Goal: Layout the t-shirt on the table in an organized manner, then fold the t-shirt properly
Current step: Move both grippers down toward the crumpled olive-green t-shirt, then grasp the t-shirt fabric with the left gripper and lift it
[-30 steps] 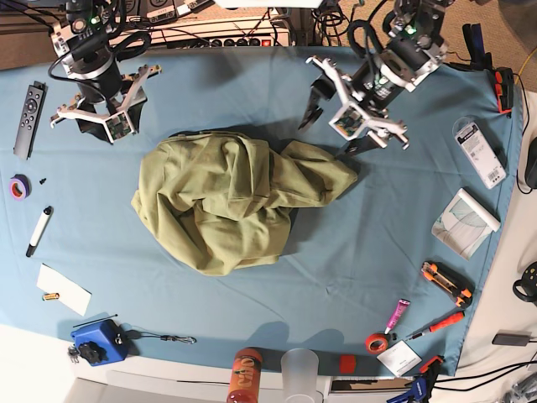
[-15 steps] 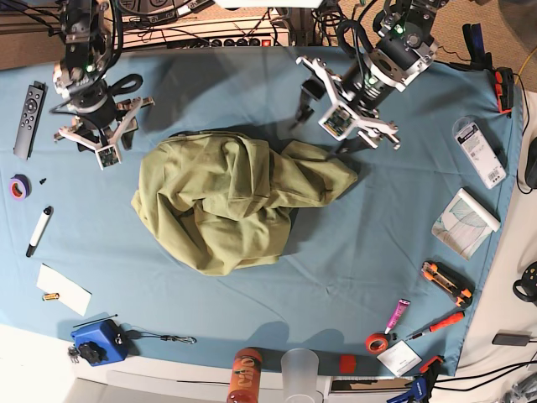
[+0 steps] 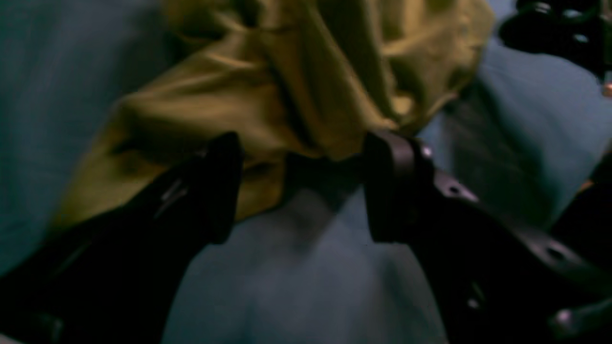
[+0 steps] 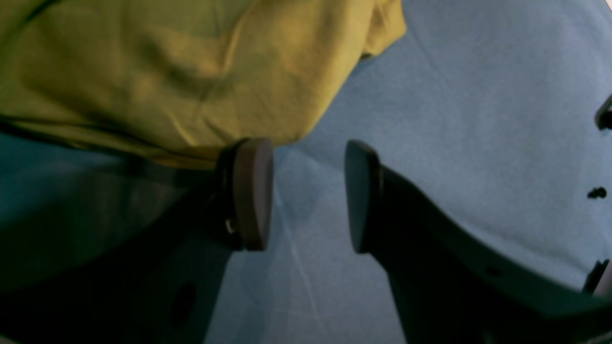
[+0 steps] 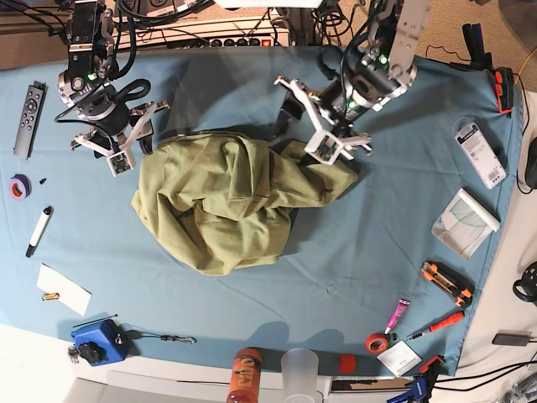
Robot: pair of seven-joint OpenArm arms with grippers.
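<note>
- My left gripper [image 5: 312, 137] stands partly open at the upper right edge of the t-shirt [image 5: 226, 201]. In the left wrist view the two dark fingers [image 3: 392, 186] straddle a fold of olive cloth; nothing is clamped that I can see.
- My right gripper [image 5: 127, 144] is also parted, a clear gap between its pads [image 4: 251, 191], hovering at the shirt's upper left edge. In the right wrist view one pad sits right against the cloth's border, the other over bare blue surface.
- The t-shirt lies crumpled in a heap near the middle of the table [image 5: 352, 252], not spread. Its long axis runs roughly left to right in the base view, with a bunched lobe reaching out to the right under my left gripper and the bulk sagging toward the near edge.
- I cannot tell where the collar or hem points; the folds hide them.
- Around the rim: a remote [image 5: 29, 117] and a marker [image 5: 39, 230] on the left, a cup [image 5: 299, 369] at the near edge.
</note>
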